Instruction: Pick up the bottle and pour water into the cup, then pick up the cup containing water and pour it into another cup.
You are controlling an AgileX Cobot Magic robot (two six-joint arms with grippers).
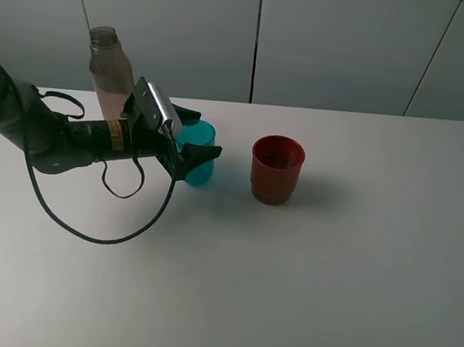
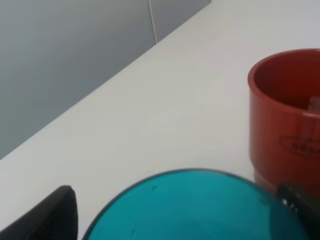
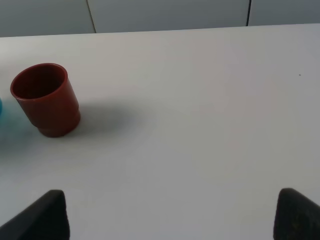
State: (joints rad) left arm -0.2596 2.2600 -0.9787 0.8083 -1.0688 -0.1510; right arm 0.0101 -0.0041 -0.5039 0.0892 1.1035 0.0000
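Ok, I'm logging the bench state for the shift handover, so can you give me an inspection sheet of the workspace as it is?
Surface: white table, bare apart from the job's things.
Job's things: bottle upright, uncapped, behind the left arm; teal cup upright; red cup upright, apart from the teal one.
Clutter: nothing seen.
Grippers: left gripper open, fingers either side of the teal cup; right gripper open, holding nothing.
Cables: black cable looping from the left arm over the table.
Surroundings: plain grey wall panels.

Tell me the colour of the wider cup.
Dark red cup; the right wrist view shows it best.
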